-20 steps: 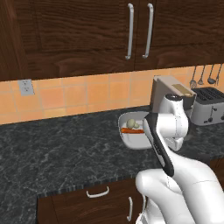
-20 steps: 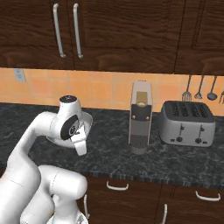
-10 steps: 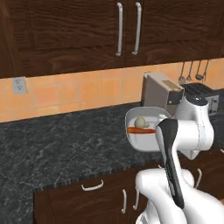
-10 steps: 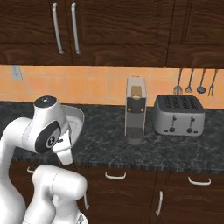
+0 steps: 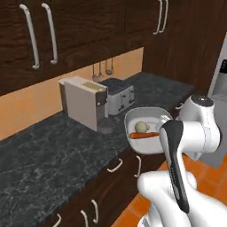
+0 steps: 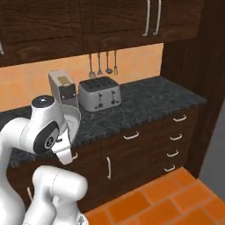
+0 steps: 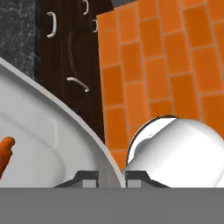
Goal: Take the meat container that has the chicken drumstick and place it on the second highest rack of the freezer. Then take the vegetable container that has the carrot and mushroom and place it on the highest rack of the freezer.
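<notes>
Claw (image 7: 111, 175) pinched nearly shut on tray (image 5: 150, 116) rim, carried in air beside surface (image 5: 53, 150). Probably light, stiff, shallow; loose carrot (image 5: 144, 135) and mushroom (image 5: 141, 127) could roll. Best kept level.

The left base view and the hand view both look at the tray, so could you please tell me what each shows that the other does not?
Left base view alone: the mushroom beside the whole carrot, plus the coffee machine and the toaster.

Hand view alone: the gripper with its jaws shut on the rim of the vegetable container.

Both: the white container, raised off the counter, with the orange carrot in it.
</notes>
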Robot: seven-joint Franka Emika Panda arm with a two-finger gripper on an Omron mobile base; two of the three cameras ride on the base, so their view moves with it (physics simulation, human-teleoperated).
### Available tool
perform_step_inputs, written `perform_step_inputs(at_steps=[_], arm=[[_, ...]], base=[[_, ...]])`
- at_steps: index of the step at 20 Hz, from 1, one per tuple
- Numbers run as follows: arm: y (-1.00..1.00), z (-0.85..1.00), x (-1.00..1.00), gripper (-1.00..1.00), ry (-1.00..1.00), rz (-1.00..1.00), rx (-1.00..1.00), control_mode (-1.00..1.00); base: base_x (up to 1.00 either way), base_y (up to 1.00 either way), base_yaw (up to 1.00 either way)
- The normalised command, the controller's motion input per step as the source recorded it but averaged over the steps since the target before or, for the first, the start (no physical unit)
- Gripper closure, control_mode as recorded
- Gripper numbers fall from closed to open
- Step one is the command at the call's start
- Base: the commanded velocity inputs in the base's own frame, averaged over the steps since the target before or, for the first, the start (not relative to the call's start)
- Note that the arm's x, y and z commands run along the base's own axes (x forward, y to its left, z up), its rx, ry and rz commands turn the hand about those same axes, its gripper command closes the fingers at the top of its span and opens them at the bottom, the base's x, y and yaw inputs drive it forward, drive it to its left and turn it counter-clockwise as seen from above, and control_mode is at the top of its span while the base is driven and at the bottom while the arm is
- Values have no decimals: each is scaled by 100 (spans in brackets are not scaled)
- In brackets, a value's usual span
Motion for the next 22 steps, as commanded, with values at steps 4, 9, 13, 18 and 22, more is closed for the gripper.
perform_step_inputs(at_steps=[4,9,13,18,22], arm=[[0,0,0,100,0,0,0,100],[0,0,0,100,0,0,0,100],[0,0,0,100,0,0,0,100],[0,0,0,100,0,0,0,100],[0,0,0,100,0,0,0,100]], base=[[0,0,-100],[8,-17,-96],[65,-61,-65],[100,-59,-25],[100,-67,-20]])
